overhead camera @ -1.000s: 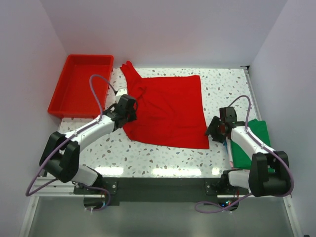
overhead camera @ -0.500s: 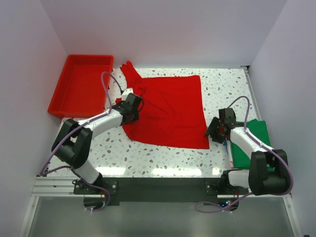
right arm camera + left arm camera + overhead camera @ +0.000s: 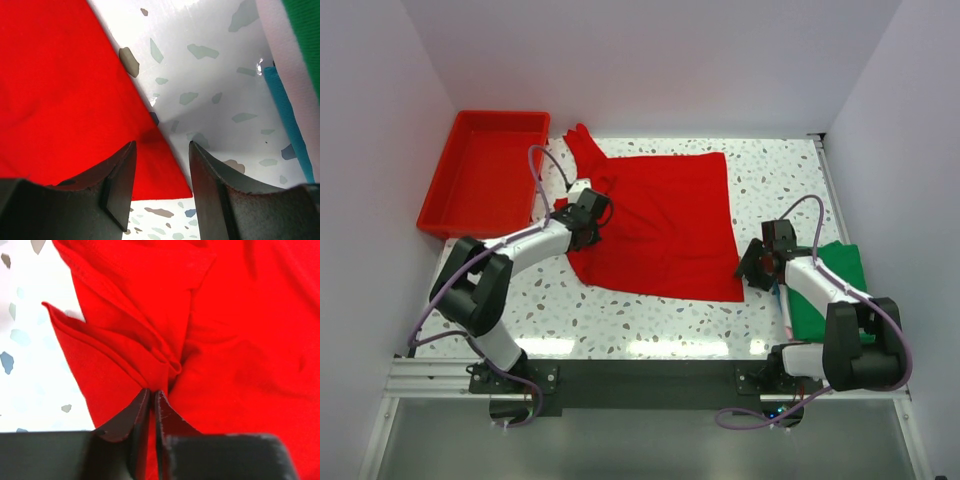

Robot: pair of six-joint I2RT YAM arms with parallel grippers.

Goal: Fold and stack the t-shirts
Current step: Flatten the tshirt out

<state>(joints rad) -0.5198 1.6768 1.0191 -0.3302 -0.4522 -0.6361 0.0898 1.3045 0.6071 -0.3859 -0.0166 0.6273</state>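
A bright red t-shirt (image 3: 665,225) lies spread across the middle of the speckled table, with one sleeve reaching toward the back left. My left gripper (image 3: 592,215) is shut on a bunched fold at the red t-shirt's left side; in the left wrist view the cloth (image 3: 165,367) is pinched between the closed fingers. My right gripper (image 3: 161,150) stands open over the red t-shirt's near right corner (image 3: 170,175), its fingers straddling the hem. A folded green t-shirt (image 3: 835,290) lies at the right edge on top of a teal t-shirt (image 3: 287,125).
A rigid red plastic tray (image 3: 485,180) sits at the back left of the table. White walls close in the table on the left, back and right. Speckled table surface (image 3: 650,320) shows in front of the red t-shirt.
My left gripper moved onto the shirt's left side and closed on a fold of cloth. The right gripper stayed at the shirt's near right corner, narrowing a little.
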